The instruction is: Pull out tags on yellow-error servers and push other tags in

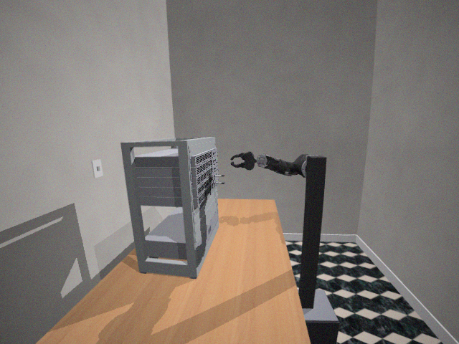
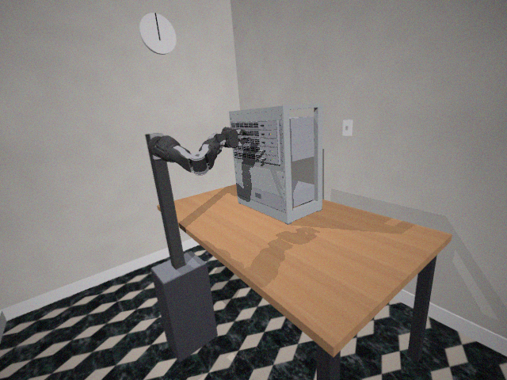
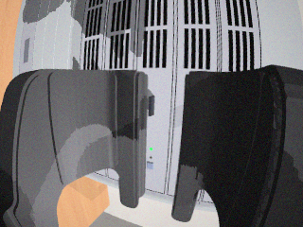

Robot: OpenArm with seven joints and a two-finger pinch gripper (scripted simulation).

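Observation:
The grey server rack (image 1: 183, 207) (image 2: 286, 196) stands on the wooden table (image 1: 244, 266) (image 2: 348, 261), its vented server fronts facing the arm. Two information tags (image 1: 220, 175) (image 1: 220, 182) stick out of the front at mid height. My gripper (image 1: 232, 161) (image 2: 244, 135) (image 3: 166, 145) hovers a short way in front of the upper servers, above those tags, fingers open with nothing between them. In the wrist view the rack front (image 3: 158, 19) fills the frame. A small green light (image 3: 151, 149) shows in the gap between the fingers. I see no yellow or blue light.
The arm's dark post (image 1: 313, 229) (image 2: 167, 212) stands on a grey base off the table's edge. The rack sits near the table's far corner, close to the walls. A chequered floor lies beside and below the table.

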